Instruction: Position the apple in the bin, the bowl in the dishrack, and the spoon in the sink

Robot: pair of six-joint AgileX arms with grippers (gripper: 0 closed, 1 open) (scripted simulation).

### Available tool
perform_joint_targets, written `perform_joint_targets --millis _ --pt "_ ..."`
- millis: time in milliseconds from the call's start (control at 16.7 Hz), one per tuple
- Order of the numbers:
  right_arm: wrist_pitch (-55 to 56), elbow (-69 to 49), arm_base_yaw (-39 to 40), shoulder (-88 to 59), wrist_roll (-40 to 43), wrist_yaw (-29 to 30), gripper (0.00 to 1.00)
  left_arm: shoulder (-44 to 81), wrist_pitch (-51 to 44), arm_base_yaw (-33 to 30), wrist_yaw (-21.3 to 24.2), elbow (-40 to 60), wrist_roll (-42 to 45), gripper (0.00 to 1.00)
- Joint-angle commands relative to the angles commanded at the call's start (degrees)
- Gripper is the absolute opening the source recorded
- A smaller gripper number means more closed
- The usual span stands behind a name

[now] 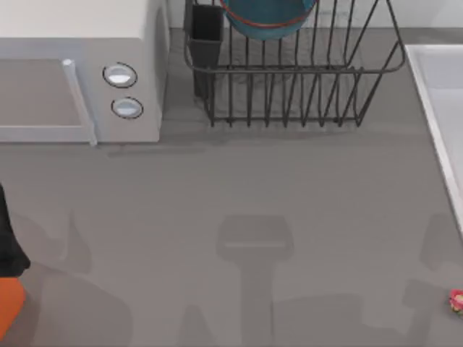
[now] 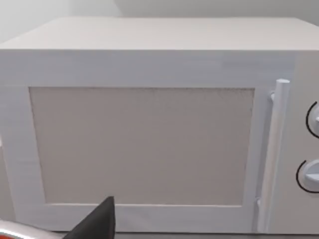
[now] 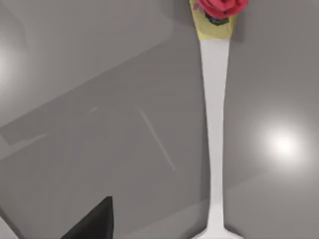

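1. The bowl (image 1: pixel 269 18) already sits in the dishrack (image 1: pixel 289 79) at the table's (image 1: pixel 231 217) far edge; the spoon (image 1: pixel 456 301) lies flat at the right edge, near corner, just short of the sink (image 1: pixel 441 94); that leaves the spoon to lift, as I judge it.
2. Risk: the spoon (image 3: pixel 215 124) is thin and flat against the table, so fingers closing too high could skid over the handle and push it off the right edge; a grip near the decorated end could let the long handle swing and catch the sink's raised rim.
3. The right arm hangs above the spoon; a dark fingertip (image 3: pixel 94 221) shows, but I cannot tell how far its jaws stand apart.
4. The left arm faces the microwave (image 2: pixel 149 139) at the far left corner; one dark fingertip (image 2: pixel 97 221) shows, spread unclear.
5. Materials: spoon pale and smooth, slim waisted handle, yellowish tip with a pink-red blob; bowl teal, round, reddish rim; rack of black wire bars with a square cup (image 1: pixel 206 40); table glossy grey; sink pale with a white rim.
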State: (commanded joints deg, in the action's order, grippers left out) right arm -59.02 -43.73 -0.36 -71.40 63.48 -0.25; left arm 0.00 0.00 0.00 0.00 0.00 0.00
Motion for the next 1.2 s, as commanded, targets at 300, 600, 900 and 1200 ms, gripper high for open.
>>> perform_joint_targets --millis 300,600,900,1200 --pt "-2.9 -2.6 0.0 -2.8 2.9 0.0 1.00 0.0 0.0 0.0 0.0 0.0 0.0 1.00" --pt "-0.7 -1.0 0.1 -3.8 2.8 0.0 1.00 0.0 0.0 0.0 0.0 0.0 0.0 1.00" --pt "13.7 6.3 0.2 -10.2 2.5 0.0 1.00 0.0 0.0 0.0 0.0 0.0 0.0 1.00" --pt "25.1 12.5 0.4 -15.7 2.3 -0.1 1.00 0.0 0.0 0.0 0.0 0.0 0.0 1.00"
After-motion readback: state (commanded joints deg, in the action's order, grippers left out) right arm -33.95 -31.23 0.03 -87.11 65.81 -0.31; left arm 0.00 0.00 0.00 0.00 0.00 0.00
